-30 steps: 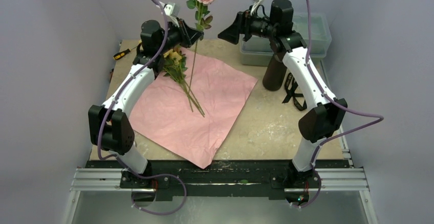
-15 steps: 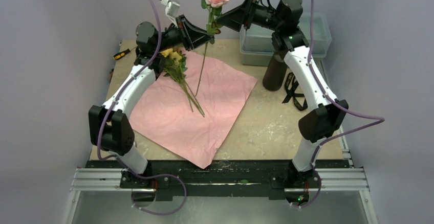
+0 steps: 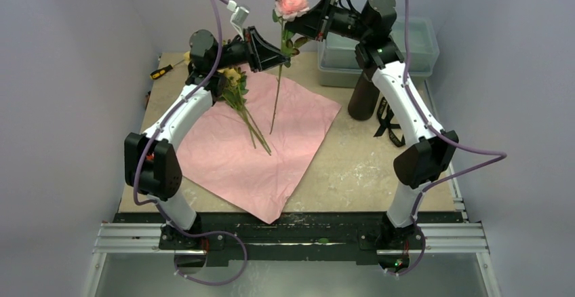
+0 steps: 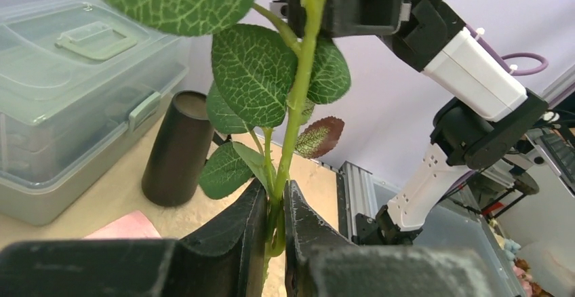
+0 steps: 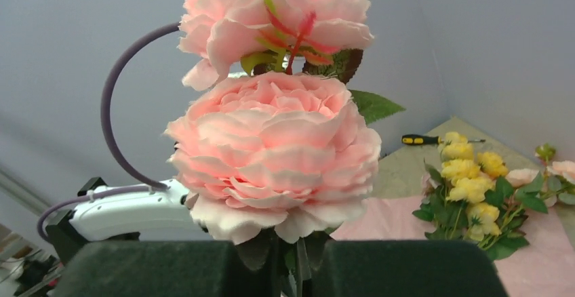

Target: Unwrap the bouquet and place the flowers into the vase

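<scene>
Hand-over: left tool (image 4: pixel 276 199) & right tool (image 5: pixel 297 264) both pinch the green-stemmed peach-pink rose (image 5: pixel 271 154). Next, I think: left lets go; right takes it to dark brown tube vase (image 3: pixel 363 97) below.

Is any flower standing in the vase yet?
No: in the left wrist view the vase stands beside the plastic box with nothing sticking out of its open top.

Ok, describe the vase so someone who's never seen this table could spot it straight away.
Look to the far right of the table, where a translucent lidded plastic box sits. The vase stands upright just in front of it, beside a loose black ribbon. It's the only dark, plain cylinder there.
</scene>
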Robot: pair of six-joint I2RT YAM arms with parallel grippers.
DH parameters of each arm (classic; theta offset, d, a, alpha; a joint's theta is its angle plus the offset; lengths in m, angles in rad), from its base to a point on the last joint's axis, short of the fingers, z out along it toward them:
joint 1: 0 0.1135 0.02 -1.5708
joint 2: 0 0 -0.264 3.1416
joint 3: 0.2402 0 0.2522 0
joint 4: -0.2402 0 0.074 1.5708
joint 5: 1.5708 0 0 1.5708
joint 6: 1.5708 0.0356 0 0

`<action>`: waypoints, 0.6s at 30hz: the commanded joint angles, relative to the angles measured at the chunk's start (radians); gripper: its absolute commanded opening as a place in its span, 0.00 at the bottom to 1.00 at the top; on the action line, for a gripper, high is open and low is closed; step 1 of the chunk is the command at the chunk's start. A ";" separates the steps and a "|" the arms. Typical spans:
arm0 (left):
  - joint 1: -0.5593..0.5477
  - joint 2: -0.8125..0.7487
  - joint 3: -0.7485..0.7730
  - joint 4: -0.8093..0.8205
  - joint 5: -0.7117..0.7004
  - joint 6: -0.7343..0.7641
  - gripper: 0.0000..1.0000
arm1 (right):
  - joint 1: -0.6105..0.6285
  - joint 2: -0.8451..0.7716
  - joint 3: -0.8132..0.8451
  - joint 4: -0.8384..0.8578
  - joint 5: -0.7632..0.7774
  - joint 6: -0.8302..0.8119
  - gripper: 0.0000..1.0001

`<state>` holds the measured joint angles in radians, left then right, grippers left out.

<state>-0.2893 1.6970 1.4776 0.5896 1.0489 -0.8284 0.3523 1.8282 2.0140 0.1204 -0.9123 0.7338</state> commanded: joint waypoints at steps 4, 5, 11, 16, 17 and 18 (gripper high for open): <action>0.008 -0.009 0.096 -0.153 -0.035 0.130 0.39 | -0.033 -0.050 0.025 -0.054 -0.006 -0.071 0.00; 0.016 -0.014 0.101 -0.188 -0.044 0.157 0.45 | -0.044 -0.057 0.022 -0.057 0.002 -0.072 0.00; 0.132 -0.052 0.111 -0.296 -0.130 0.229 0.98 | -0.149 -0.110 0.023 -0.083 0.020 -0.100 0.00; 0.215 -0.080 0.121 -0.418 -0.271 0.297 1.00 | -0.273 -0.161 0.028 -0.094 0.027 -0.085 0.00; 0.218 -0.085 0.124 -0.445 -0.300 0.315 1.00 | -0.301 -0.170 0.032 -0.089 0.024 -0.068 0.00; 0.219 -0.089 0.120 -0.464 -0.321 0.330 1.00 | -0.327 -0.179 0.037 -0.090 0.024 -0.065 0.00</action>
<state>-0.0830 1.6794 1.5490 0.2306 0.8574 -0.5949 0.1104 1.7405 2.0136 0.0044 -0.8997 0.6529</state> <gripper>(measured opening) 0.995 0.015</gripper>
